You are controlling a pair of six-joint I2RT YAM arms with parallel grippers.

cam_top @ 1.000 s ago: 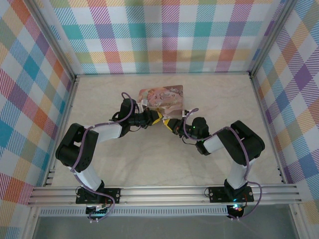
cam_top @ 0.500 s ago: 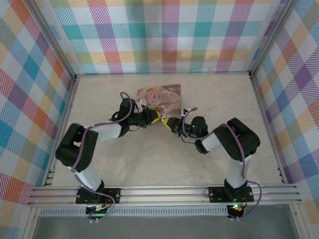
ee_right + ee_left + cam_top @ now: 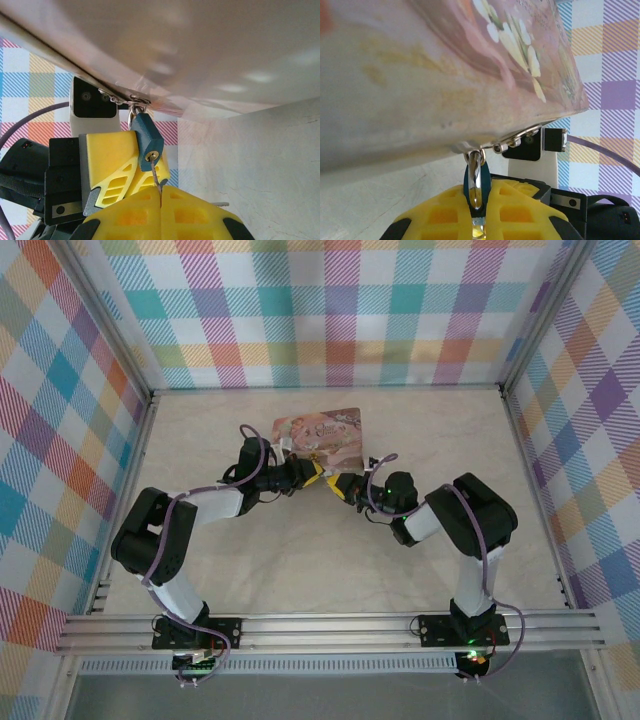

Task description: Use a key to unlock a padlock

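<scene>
The small blue-grey padlock (image 3: 147, 139) hangs by its thin metal shackle (image 3: 476, 182) from the clasp on the pink illustrated tin (image 3: 320, 434). My left gripper (image 3: 479, 215) is shut on the padlock's body, its yellow fingers (image 3: 107, 160) clamping the sides. My right gripper (image 3: 161, 199) is shut on the thin silvery key (image 3: 155, 176), whose tip meets the brass keyhole (image 3: 153, 156) on the padlock's underside. In the top view both grippers (image 3: 310, 476) (image 3: 338, 484) meet nose to nose just in front of the tin.
The tin's wall (image 3: 420, 75) looms close above both wrist cameras. A small silvery metal piece (image 3: 220, 204) sticks out beside my right fingers. Plaid walls (image 3: 340, 310) enclose the workspace on three sides.
The right arm has crept left toward the padlock, and the tin with the left gripper has shifted slightly left. Both grippers stay shut.
</scene>
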